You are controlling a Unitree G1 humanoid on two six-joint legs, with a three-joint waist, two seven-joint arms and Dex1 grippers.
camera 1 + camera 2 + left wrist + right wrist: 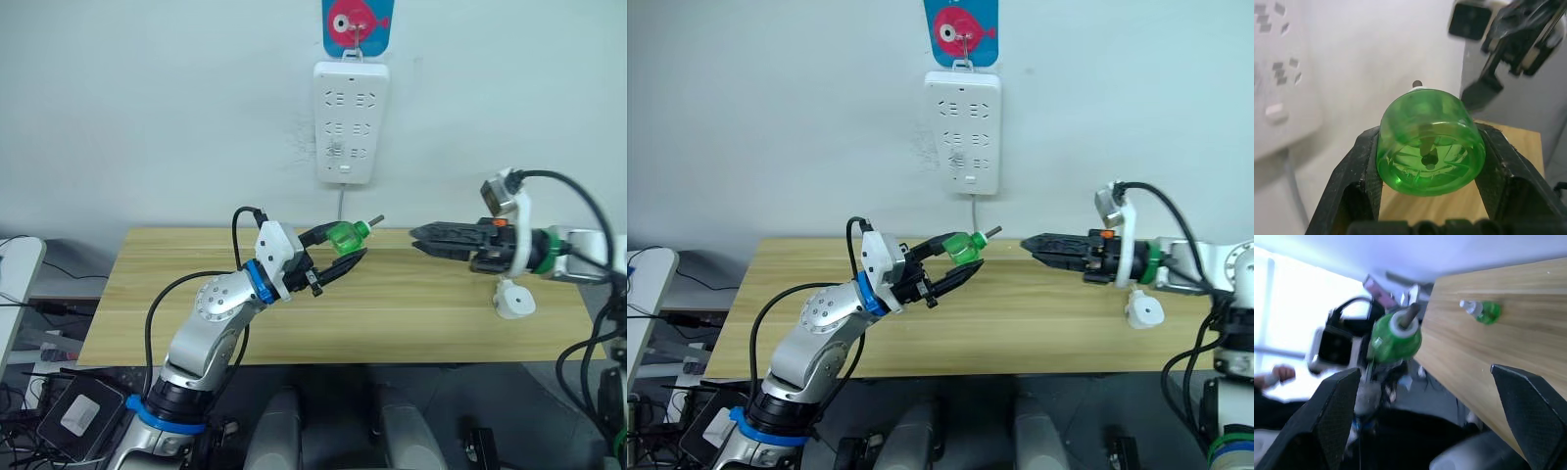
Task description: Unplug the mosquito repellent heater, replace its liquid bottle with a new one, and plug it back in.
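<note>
My left gripper is shut on a green liquid bottle, held above the table's back edge with its wick pointing right. Seen from the left wrist, the bottle's base sits clamped between both fingers. My right gripper hovers open a short way to the right of the wick, fingertips facing it, nothing between them. The mosquito repellent heater, small, white and rounded, lies unplugged on the table under my right forearm. A second green bottle lies on its side on the tabletop.
A white power strip hangs on the wall above the table's back edge, its cable dropping behind the wooden table. A blue card with a pink fish hangs above it. Cables and boxes lie on the floor at left.
</note>
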